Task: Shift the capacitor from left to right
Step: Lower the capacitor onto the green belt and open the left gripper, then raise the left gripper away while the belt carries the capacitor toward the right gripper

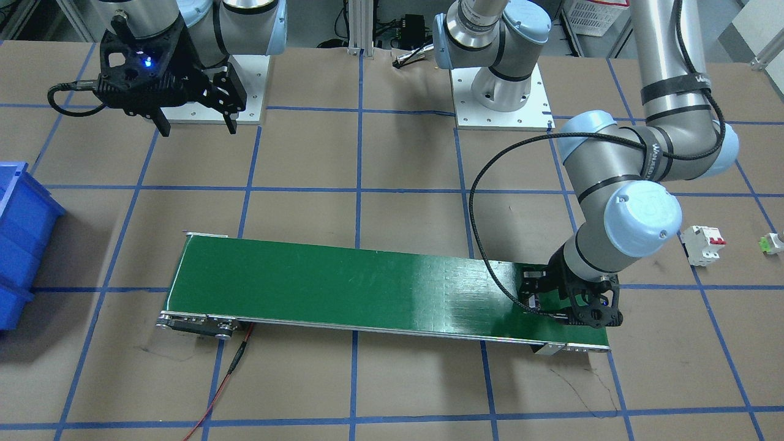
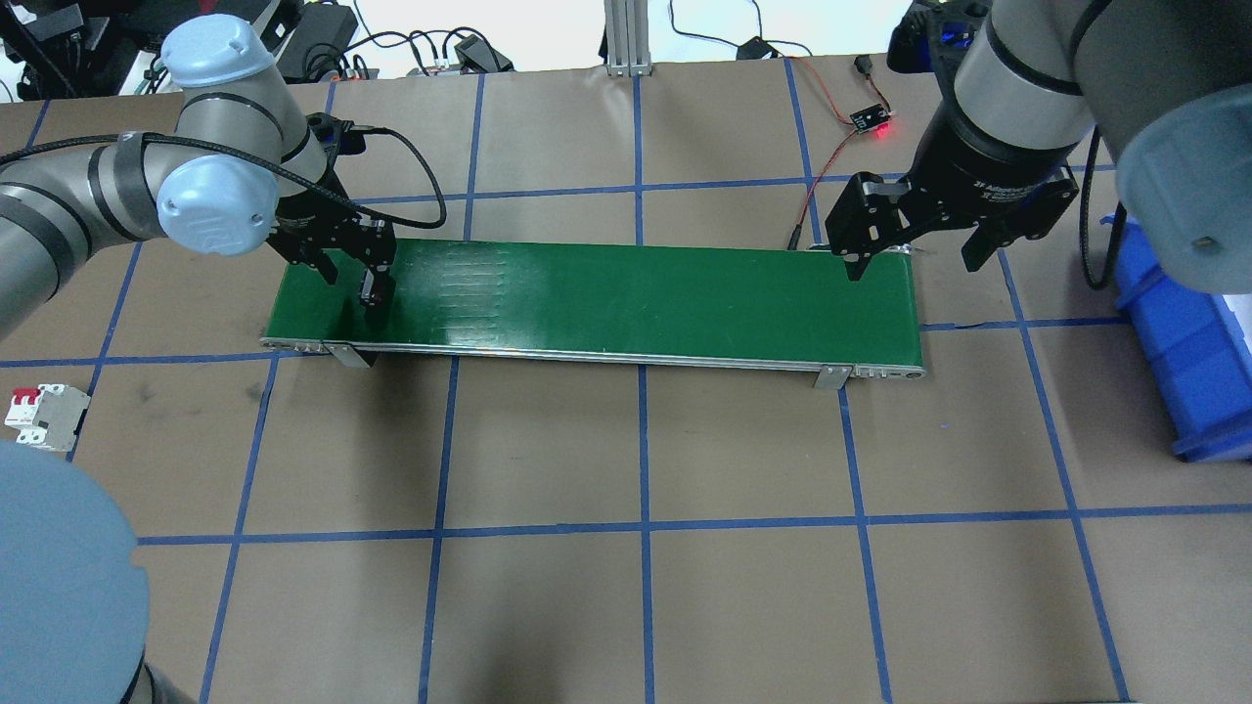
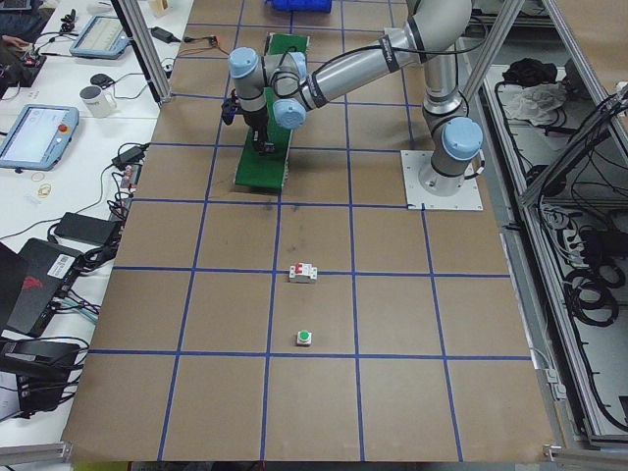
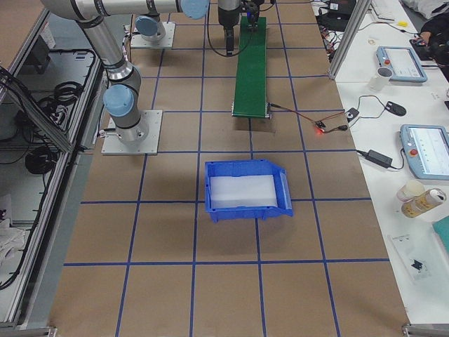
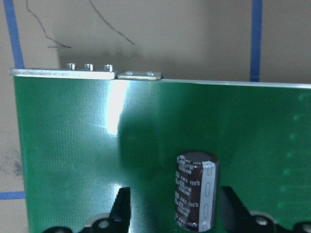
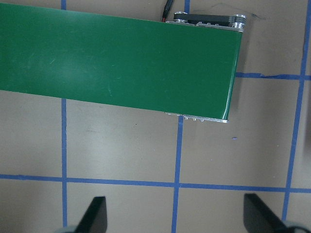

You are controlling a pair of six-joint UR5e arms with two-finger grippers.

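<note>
the capacitor [image 5: 197, 189] is seen on its side on the green belt [image 5: 73, 145], toward the left edge of the desk [image 2: 548, 440], between the parted fingers of the left hand [image 5: 177, 206], untouched. the right hand [image 6: 177, 213] is held wide apart near the opposite end.

Robotics laboratory. Two industrial arms [image 1: 612, 171] stand bolted to a paper-covered table [image 4: 168, 295] gridded in blue tape [image 2: 646, 528] (a small green conveyor [image 2: 636, 293] lies on it); aluminium framing [image 4: 346, 42] edges the cell, and a white side bench [image 4: 393, 91] carries teach pendants [image 4: 424, 151] and a power adapter [image 4: 370, 157].
</note>
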